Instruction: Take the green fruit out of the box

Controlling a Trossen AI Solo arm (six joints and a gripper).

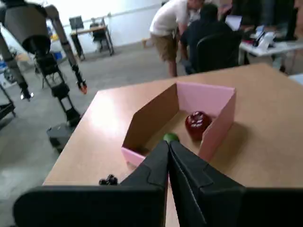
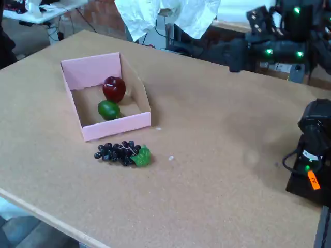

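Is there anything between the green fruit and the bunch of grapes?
Yes. In the fixed view the box's low pink front wall stands between the green fruit inside and the grapes outside on the table.

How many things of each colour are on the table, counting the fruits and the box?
Green: 1, the green fruit
Red: 1, the red apple
Dark: 1, the grape bunch, with a green leaf
Pink: 1, the box
Total: 4
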